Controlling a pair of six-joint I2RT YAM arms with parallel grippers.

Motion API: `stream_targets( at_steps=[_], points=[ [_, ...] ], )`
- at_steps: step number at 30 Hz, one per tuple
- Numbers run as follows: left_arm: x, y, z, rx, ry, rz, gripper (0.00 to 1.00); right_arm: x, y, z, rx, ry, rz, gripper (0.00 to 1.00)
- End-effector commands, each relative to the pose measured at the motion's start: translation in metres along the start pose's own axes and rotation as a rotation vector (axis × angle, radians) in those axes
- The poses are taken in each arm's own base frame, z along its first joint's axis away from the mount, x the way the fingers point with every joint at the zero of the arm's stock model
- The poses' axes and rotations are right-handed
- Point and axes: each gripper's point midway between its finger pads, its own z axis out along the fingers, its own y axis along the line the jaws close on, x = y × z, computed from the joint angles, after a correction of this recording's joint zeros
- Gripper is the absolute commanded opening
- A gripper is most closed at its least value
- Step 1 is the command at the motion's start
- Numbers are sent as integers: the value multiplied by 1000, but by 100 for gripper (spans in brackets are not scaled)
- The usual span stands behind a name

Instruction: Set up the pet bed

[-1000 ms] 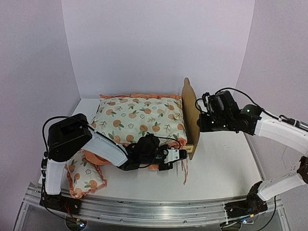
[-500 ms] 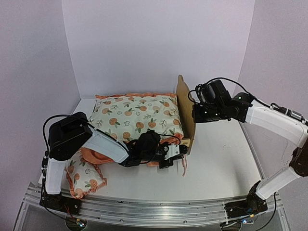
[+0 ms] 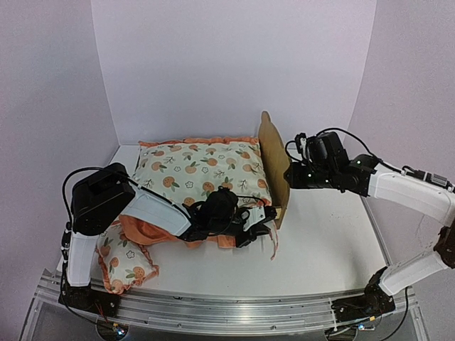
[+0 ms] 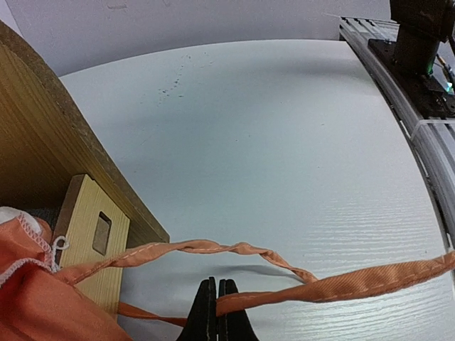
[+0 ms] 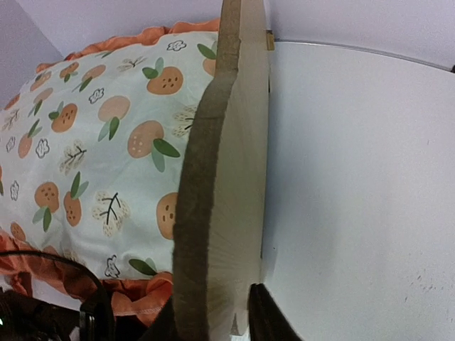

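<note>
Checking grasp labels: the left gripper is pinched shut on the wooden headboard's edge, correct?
No. The left gripper is pinched shut on the orange fabric tie, not the wooden headboard; the left wrist view shows this.

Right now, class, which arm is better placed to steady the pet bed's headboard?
Probably right: the right gripper straddles the headboard at its edge, while the left gripper is shut on an orange tie.

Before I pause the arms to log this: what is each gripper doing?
Left gripper: shut on the orange tie.
Right gripper: fingers astride the headboard; grip cannot be told.
</note>
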Motion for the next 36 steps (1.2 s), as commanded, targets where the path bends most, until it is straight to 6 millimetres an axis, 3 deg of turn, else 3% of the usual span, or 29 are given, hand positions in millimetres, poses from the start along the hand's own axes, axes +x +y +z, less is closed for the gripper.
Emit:
stream_targets(
  at_steps=[1, 6, 9, 11, 15, 19, 26, 33, 36],
  points=[
    [-22, -22, 1, 102, -44, -50, 0, 24, -1, -21, -78, 54, 55, 46],
    [-24, -17, 0, 99, -54, -45, 0, 60, -10, -53, -104, 173, 59, 60],
    [-25, -17, -1, 100, -58, -50, 0, 92, -17, -65, -125, 243, 108, 59],
    [-25, -17, -2, 101, -60, -54, 0, 129, -20, -62, -151, 314, 159, 55],
    [-26, -15, -3, 97, -62, -58, 0, 176, -6, -47, -250, 272, 184, 48],
    [-26, -13, -3, 93, -61, -62, 0, 172, 8, -34, -319, 94, 163, 50],
    [-25, -11, -1, 83, -57, -67, 0, 206, 18, 2, -321, 211, 205, 54],
    [-26, -7, 2, 70, -57, -65, 0, 212, 22, 28, -280, 240, 199, 31],
    [-26, -7, 3, 71, -55, -67, 0, 213, 30, 35, -306, 247, 223, 29]
  ],
)
